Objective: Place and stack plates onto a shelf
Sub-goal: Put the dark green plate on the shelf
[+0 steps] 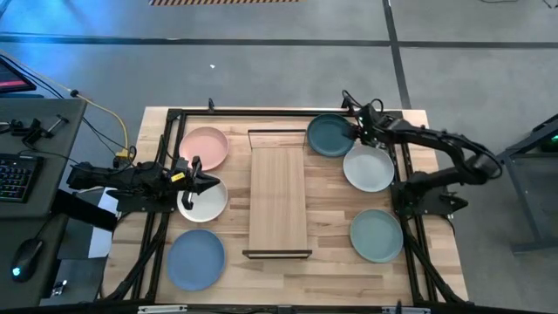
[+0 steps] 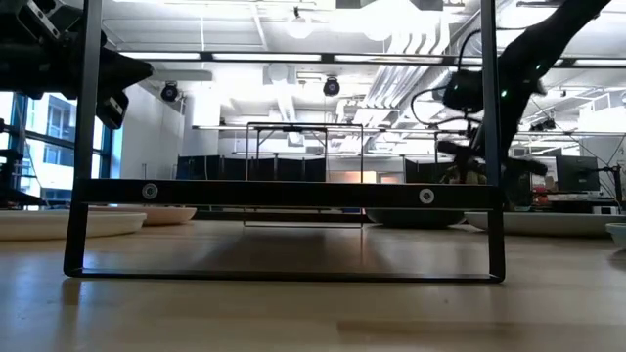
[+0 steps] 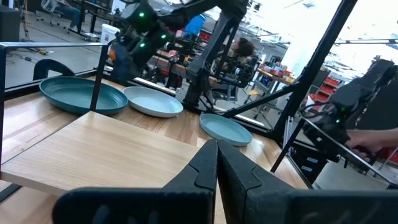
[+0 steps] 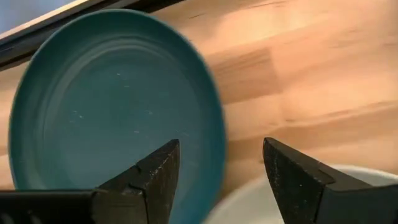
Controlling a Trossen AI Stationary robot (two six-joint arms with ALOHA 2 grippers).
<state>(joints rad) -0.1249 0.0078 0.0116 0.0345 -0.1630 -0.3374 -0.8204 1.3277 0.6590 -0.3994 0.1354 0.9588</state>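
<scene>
**Right tool gapes at the teal plate's rim; left tool pinched together over a white plate**

At the far left of the high view, off the counter (image 1: 235, 262), sit a keyboard (image 1: 16, 174) and a mouse (image 1: 29, 255) on a dark desk. No readable brand or writing shows on anything.

The left tool (image 1: 209, 181) hangs above the near-left white plate (image 1: 203, 201), pointing toward the shelf. In the left wrist view its fingers (image 3: 205, 171) meet with no gap and nothing between them. Around it lie the pink plate (image 1: 205, 146) toward the far side and the blue plate (image 1: 195, 259) toward the near side, each flat on the counter and apart from the others.

The shelf (image 1: 278, 194) runs down the middle of the counter, its plank bare, a black wire frame (image 2: 284, 196) at each short end; the near frame fills the low view.

To the right, the dark teal plate (image 1: 330, 135) lies just beside the shelf's far-right corner. The right tool (image 1: 356, 126) is at that plate's right edge, its fingers (image 4: 155, 174) spread wide on either side of the rim, holding nothing; whether they touch the plate cannot be told. A second white plate (image 1: 367, 168) sits just next to the teal one, and the sage green plate (image 1: 377, 235) lies nearer, well apart from the shelf.
</scene>
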